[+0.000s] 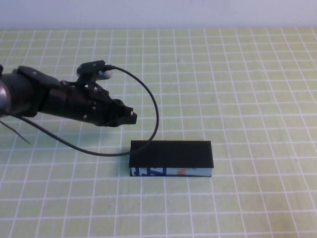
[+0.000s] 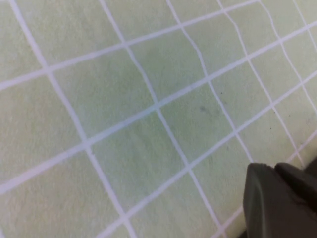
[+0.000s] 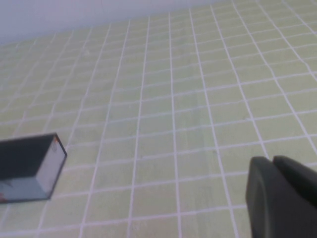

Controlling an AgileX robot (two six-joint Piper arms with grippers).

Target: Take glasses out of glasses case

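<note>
The glasses case (image 1: 171, 154) lies closed on the green grid mat, its matte black lid on top and its light blue printed side facing me. The glasses are hidden. My left gripper (image 1: 131, 117) hovers just up and left of the case's left end, apart from it, with its fingers together and empty. In the left wrist view the left gripper (image 2: 272, 169) shows over bare mat and the case's dark edge. My right gripper (image 3: 271, 161) is out of the high view. It is shut and empty, well away from the case (image 3: 29, 166), whose end shows in the right wrist view.
The green mat (image 1: 247, 89) with white grid lines covers the whole table. A black cable (image 1: 154, 104) loops from the left wrist camera out over the case's left end and back toward the left arm. A pale wall runs along the far edge.
</note>
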